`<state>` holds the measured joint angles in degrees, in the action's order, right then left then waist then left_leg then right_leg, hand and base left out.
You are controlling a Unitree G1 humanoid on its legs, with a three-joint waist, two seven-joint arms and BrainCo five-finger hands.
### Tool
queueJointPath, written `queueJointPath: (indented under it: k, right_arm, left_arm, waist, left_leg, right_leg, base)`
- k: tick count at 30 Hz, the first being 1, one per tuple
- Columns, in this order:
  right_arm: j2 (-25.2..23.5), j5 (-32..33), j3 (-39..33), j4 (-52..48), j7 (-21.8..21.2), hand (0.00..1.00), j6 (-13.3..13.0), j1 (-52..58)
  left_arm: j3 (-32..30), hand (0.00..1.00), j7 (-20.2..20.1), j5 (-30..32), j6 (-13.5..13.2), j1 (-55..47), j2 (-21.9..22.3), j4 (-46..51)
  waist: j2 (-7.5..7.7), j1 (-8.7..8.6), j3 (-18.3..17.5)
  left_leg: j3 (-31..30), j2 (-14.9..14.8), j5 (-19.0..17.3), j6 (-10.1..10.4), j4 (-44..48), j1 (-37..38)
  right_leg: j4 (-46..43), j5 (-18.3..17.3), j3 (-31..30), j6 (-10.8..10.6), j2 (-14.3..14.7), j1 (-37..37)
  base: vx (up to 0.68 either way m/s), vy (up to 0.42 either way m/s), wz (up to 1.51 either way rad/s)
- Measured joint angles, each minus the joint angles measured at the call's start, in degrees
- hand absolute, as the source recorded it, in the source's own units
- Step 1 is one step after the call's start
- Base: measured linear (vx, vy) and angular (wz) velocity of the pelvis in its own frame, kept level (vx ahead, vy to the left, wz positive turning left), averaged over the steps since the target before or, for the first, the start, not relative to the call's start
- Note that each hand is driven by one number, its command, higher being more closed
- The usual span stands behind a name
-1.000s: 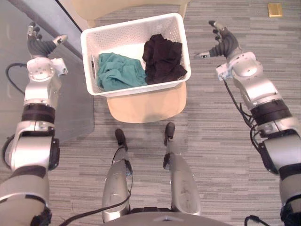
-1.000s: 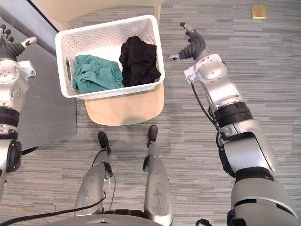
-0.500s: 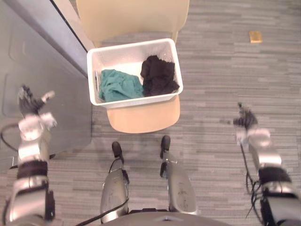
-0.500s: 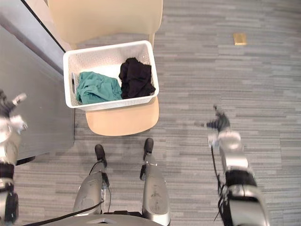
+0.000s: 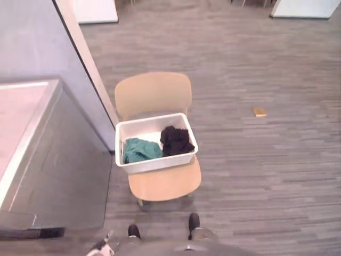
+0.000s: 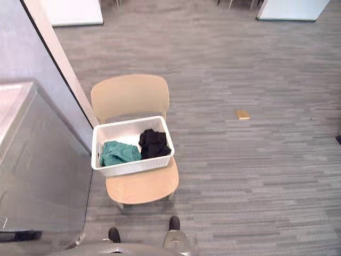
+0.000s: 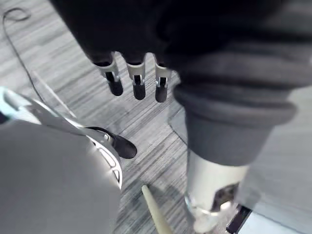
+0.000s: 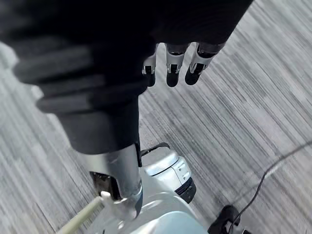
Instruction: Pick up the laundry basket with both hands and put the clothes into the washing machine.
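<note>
left eye: grey striped carpet floor (image 5: 266, 170), open room. Beige chair (image 5: 154, 93) in the middle, back towards the far side. White laundry basket (image 5: 154, 165) sits on its seat, touched by neither hand. Inside it, teal garment (image 5: 139, 150) on the robot's left and black garment (image 5: 175, 140) on the right, the two touching. Grey machine (image 5: 58, 170) with a pale top stands just left of the chair; a grey partition wall (image 5: 32, 37) with a light edge runs behind it. Small tan object (image 5: 259, 111) lies on the carpet well right of the chair, nothing between it and the chair

right eye: same layout. White panel (image 6: 293, 8) at the far right of the room, another one far left

left wrist: left hand (image 7: 139, 85) hangs over the carpet, fingers straight and loose, thumb apart, holding nothing

right wrist: right hand (image 8: 171, 73) likewise, fingers straight and relaxed above the carpet, empty
</note>
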<state>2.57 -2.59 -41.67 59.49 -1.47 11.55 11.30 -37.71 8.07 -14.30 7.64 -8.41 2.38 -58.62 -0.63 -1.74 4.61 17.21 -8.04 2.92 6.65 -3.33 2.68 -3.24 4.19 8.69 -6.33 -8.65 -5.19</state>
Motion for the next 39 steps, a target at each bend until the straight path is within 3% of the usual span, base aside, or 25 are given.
queueJointPath:
  k: [6,9,12,13,14,15,17,18,20,21,22,23,24,26,28,33,35,36,37,38,39]
  right_arm:
    - [-0.6,0.0,-4.1,1.5,0.8,0.0,0.1,-1.3]
    - [0.2,0.0,-0.6,2.3,1.7,0.0,0.1,-3.9]
    - [2.1,-0.1,7.1,2.1,1.9,0.0,-0.1,-6.7]
    - [2.8,-0.1,8.1,2.1,2.0,0.0,-0.1,-9.1]
    - [3.0,-0.1,8.3,1.9,2.1,0.0,-0.1,-11.6]
    - [3.8,-0.1,8.3,1.4,2.2,0.0,-0.3,-14.5]
    - [5.3,0.0,10.1,-1.8,3.0,0.0,-0.6,-16.3]
    - [5.4,0.1,10.3,-2.4,3.3,0.0,-0.8,-16.5]
    - [4.8,1.6,12.2,-2.4,3.6,0.0,-1.3,-16.7]
    - [4.6,3.0,12.2,-2.3,3.9,0.0,-1.4,-16.8]
    - [4.2,3.5,12.1,-2.2,4.2,0.0,-1.4,-16.7]
    - [2.6,4.8,12.0,-1.1,4.5,0.0,-1.2,-15.8]
    - [1.9,5.7,12.2,0.3,4.5,0.0,-1.1,-14.2]
    - [2.2,5.7,11.9,1.1,4.7,0.0,-1.3,-13.5]
    - [1.9,7.2,10.4,3.3,4.6,0.0,-1.4,-13.0]
    - [2.2,6.9,8.7,4.2,4.3,0.0,-1.5,-9.7]
    - [1.1,5.8,7.8,3.7,3.9,0.0,-1.3,-7.4]
    - [0.3,5.0,7.7,3.4,3.8,0.0,-1.3,-7.0]
    - [0.4,4.5,6.8,2.3,4.0,0.0,-1.2,-6.9]
    - [0.6,4.5,7.2,2.0,3.6,0.0,-1.2,-7.4]
    - [-0.3,4.4,7.1,1.7,3.3,0.0,-1.2,-7.0]
  left_arm:
    - [-3.4,0.0,0.0,3.3,1.0,-1.4,0.8,-1.0]
    - [-0.4,0.0,0.3,3.4,1.0,-1.4,0.3,-0.5]
    - [4.6,0.0,0.7,3.1,0.6,-1.0,-0.7,1.8]
    - [7.0,0.0,1.1,3.1,0.0,-0.4,-1.0,2.9]
    - [8.0,0.0,1.6,3.1,-0.2,0.9,-1.7,3.3]
    - [8.3,0.0,1.7,3.2,-0.2,1.7,-1.1,4.0]
    - [9.9,0.0,1.7,3.2,0.0,0.3,-0.2,3.2]
    - [10.1,0.0,1.8,3.2,0.0,-0.3,-0.2,2.9]
    - [10.4,0.0,2.1,3.2,0.1,-1.1,-1.1,1.5]
    - [10.8,0.0,2.3,3.2,0.8,-1.3,-1.5,0.9]
    - [11.3,0.0,2.5,3.4,1.2,-1.3,-1.8,0.6]
    - [11.8,0.0,3.0,3.6,1.5,-1.8,-3.0,0.5]
    - [12.9,0.0,3.2,5.1,2.1,-1.0,-4.5,0.6]
    - [15.6,0.0,3.2,6.1,2.4,1.6,-4.8,0.7]
    - [19.3,0.0,3.1,7.5,2.3,4.6,-5.2,0.7]
    - [22.5,0.0,2.7,12.4,0.9,4.9,-4.9,2.0]
    - [20.4,0.0,2.4,13.9,0.7,3.8,-5.4,1.8]
    - [19.1,0.0,2.3,14.5,0.7,3.4,-5.4,1.9]
    - [16.1,0.0,2.1,14.7,0.7,2.2,-4.5,1.8]
    - [14.8,0.0,1.9,14.7,0.9,1.2,-3.7,1.6]
    - [12.9,0.0,1.7,15.2,1.2,0.7,-3.8,1.6]
  waist:
    - [-0.47,-0.42,-2.2]
    - [-0.85,0.33,-1.6]
    - [-1.49,1.5,-0.6]
    - [-1.16,2.19,0.0]
    - [0.67,2.75,0.9]
    - [-0.6,3.57,3.1]
    - [-3.24,3.96,3.4]
    - [-3.55,3.91,3.4]
    - [-3.71,3.99,2.9]
    - [-4.49,3.66,2.0]
    - [-4.03,3.39,1.8]
    - [-2.2,2.1,1.2]
    - [-0.82,0.15,-0.3]
    - [-2.14,-0.07,-0.4]
    - [-1.64,0.33,-0.3]
    - [0.04,0.48,0.6]
    - [2.1,0.72,1.6]
    - [2.54,0.78,1.7]
    - [0.62,1.24,1.7]
    - [-0.3,1.15,2.2]
    - [0.45,1.2,2.9]
  left_leg:
    - [-1.1,-0.6,-0.7,0.3,0.4,2.3]
    - [-3.3,-3.4,-5.1,1.1,9.8,-1.1]
    - [-7.3,-5.7,-5.3,0.1,22.4,-7.3]
    - [-9.7,-5.5,-2.3,-1.2,29.3,-13.2]
    - [-9.8,-4.4,0.4,-1.3,30.7,-14.2]
    - [-9.2,-6.3,-4.2,-5.2,52.2,-19.1]
    - [-9.1,-6.7,-5.5,-4.4,71.5,-18.7]
    - [-9.1,-6.5,-5.1,-3.8,72.9,-16.9]
    - [-10.1,-6.9,-2.8,-0.8,68.1,-9.5]
    - [-10.7,-7.8,-2.0,1.7,59.0,-5.2]
    - [-9.2,-7.2,-6.0,2.3,55.5,-3.5]
    - [-7.4,-6.0,-11.4,2.0,46.7,-0.3]
    - [-6.9,-5.3,-18.4,3.4,33.5,4.2]
    - [-6.0,-6.1,-22.8,5.1,21.9,7.7]
    - [-6.1,-4.7,-23.3,4.1,14.0,8.8]
    - [-3.8,1.7,-21.0,1.2,11.3,11.1]
    - [-1.7,4.5,-20.7,0.0,12.0,12.0]
    - [-0.6,4.7,-20.5,-0.4,12.6,11.9]
    - [1.3,2.8,-19.7,-1.5,11.9,11.9]
    - [2.2,1.2,-19.0,-1.6,12.3,11.3]
    - [1.6,0.6,-18.5,-1.4,12.8,11.3]
  right_leg:
    - [-1.0,-1.2,0.1,0.2,0.8,2.5]
    - [-3.2,-2.9,0.9,1.3,2.2,3.3]
    - [-7.0,-5.2,3.6,2.5,3.2,2.7]
    - [-9.5,-6.2,4.7,3.4,2.8,0.9]
    - [-11.0,-6.4,5.1,5.0,0.6,-0.2]
    - [-13.1,-6.5,6.3,5.4,0.0,-0.7]
    - [-13.0,-5.9,6.1,6.0,0.5,-0.5]
    - [-12.4,-5.4,6.1,6.3,0.6,-0.3]
    - [-10.5,-3.1,6.2,6.6,1.7,-0.8]
    - [-10.2,-1.8,6.8,6.4,2.8,-2.4]
    - [-9.9,-1.5,6.8,6.4,2.9,-2.8]
    - [-7.3,-0.9,5.9,6.1,3.1,-2.9]
    - [-5.0,1.6,6.7,6.7,2.9,-3.4]
    - [-6.2,1.7,9.2,6.2,3.9,-5.5]
    - [-7.2,3.1,9.7,4.9,2.6,-7.9]
    - [-4.7,8.0,6.0,3.2,-1.6,-7.6]
    - [-2.3,9.7,4.4,3.2,-3.1,-6.6]
    - [-1.2,9.3,4.4,3.4,-3.2,-6.0]
    - [-3.1,0.1,7.5,2.6,-2.5,-6.5]
    - [-19.5,-3.0,6.1,4.2,-3.0,-11.8]
    - [-37.3,-6.4,2.7,2.9,-3.1,-14.2]
  base:
    - [0.02,-0.015,0.05]
    - [-0.03,-0.072,0.2]
    - [-0.08,-0.108,0.44]
    - [-0.16,-0.091,0.65]
    - [-0.2,-0.04,0.58]
    - [-0.23,0.055,0.26]
    - [-0.24,0.07,0.03]
    - [-0.14,0.09,0.02]
    - [-0.12,0.127,0.07]
    - [-0.11,0.128,0.16]
    - [-0.08,0.048,0.46]
    - [-0.06,0.023,1.02]
    - [-0.06,0.039,1.17]
    - [-0.1,0.152,0.8]
    - [-0.16,0.123,0.27]
    - [-0.21,0.07,-0.22]
    - [-0.27,0.084,-0.32]
    - [-0.29,0.062,-0.33]
    - [-0.21,0.016,-0.36]
    - [-0.26,-0.028,-0.22]
    - [-0.14,-0.066,0.02]
